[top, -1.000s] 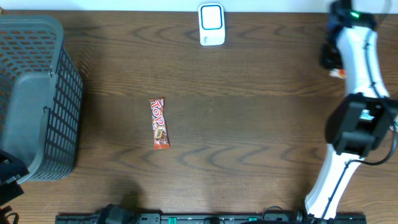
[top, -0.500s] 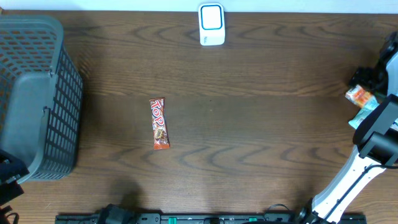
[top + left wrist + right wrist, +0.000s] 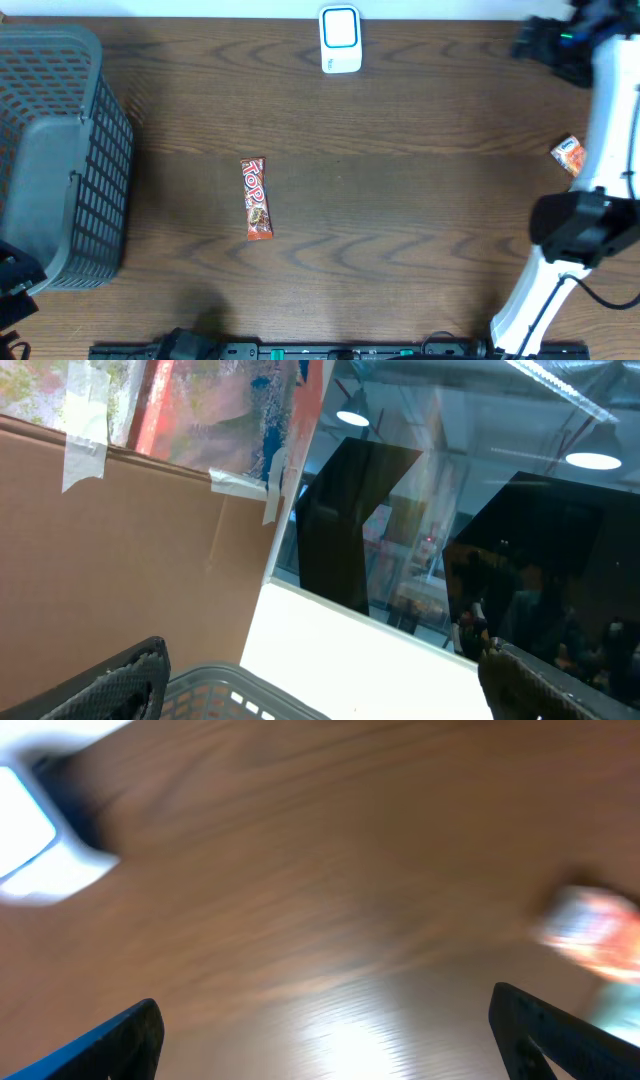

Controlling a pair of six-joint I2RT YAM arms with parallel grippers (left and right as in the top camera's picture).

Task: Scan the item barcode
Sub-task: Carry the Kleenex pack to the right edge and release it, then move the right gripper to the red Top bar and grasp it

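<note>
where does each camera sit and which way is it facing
overhead: above the table, facing straight down on candy bar, scanner, basket, packet; right arm shows.
left wrist: over the basket rim, tilted up at cardboard and windows; open left pincer shows.
right wrist: blurred, facing the table; open right pincer shows.
shared: overhead and right wrist both see scanner and packet.

Candy bar (image 3: pixel 257 199) well apart from scanner (image 3: pixel 340 40)
</note>
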